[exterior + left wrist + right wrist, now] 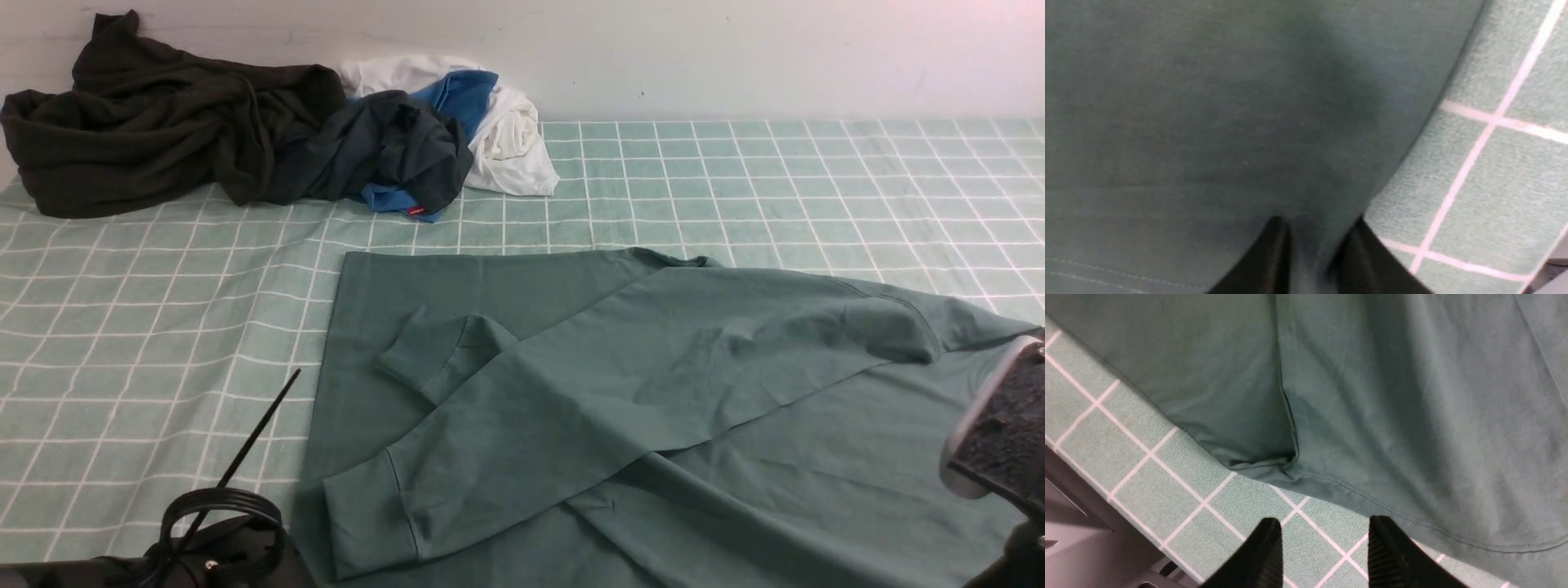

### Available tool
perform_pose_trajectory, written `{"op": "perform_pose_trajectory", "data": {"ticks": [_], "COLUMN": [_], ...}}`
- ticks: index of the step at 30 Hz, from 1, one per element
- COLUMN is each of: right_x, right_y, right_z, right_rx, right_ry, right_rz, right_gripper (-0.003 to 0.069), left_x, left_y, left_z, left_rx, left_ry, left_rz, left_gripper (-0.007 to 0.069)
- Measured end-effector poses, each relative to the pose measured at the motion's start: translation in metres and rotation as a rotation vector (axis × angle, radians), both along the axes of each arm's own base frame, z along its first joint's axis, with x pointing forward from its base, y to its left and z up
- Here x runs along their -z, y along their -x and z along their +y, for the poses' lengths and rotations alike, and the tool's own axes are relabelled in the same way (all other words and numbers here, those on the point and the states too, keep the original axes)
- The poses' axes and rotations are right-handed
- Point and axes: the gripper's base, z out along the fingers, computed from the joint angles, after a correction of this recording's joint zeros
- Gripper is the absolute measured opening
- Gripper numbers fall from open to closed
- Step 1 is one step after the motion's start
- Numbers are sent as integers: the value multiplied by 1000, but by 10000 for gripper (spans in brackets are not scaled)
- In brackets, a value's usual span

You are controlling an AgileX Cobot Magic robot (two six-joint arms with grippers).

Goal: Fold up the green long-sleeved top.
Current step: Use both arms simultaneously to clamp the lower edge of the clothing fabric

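The green long-sleeved top [637, 384] lies spread on the checked cloth, back side up, with no logo showing. Both sleeves are folded across the body: one cuff [367, 514] lies near the front left, the other cuff [424, 351] higher up. My left gripper [1316, 253] sits low over the top [1208, 122] near its edge, jaws a little apart with flat cloth showing between them. My right gripper [1325, 547] is open and empty over the checked cloth, just beside the top's stitched hem [1392, 514]. Only part of the right arm [1000, 433] shows in the front view.
A very dark olive-black garment [147, 122] and a pile of dark, blue and white clothes [457, 131] lie at the back left against the wall. The pale mint checked cloth [735, 180] covers the table. The table's edge [1086, 539] is close to the right gripper.
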Motion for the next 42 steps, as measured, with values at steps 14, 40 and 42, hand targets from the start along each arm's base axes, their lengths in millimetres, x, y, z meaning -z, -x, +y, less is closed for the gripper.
{"op": "perform_pose_trajectory", "data": {"ticks": [14,40,42], "right_x": [0,113,119], "right_y": [0,-12,-15], "right_z": [-1,-9,-7], "right_rx": [-61,-560,-557], "right_ry": [27,348,350], "right_rz": [-8,-76,-65], "right_gripper": [283,458,458], "left_x": [-19,-47,-47], "left_y": [2,9,9], "left_z": [10,25,25], "left_rx": [-8,-2,-2], "left_ry": [-70,-42,-36], "left_rz": [-17,-80,-82], "left_gripper": [6,6,6]}}
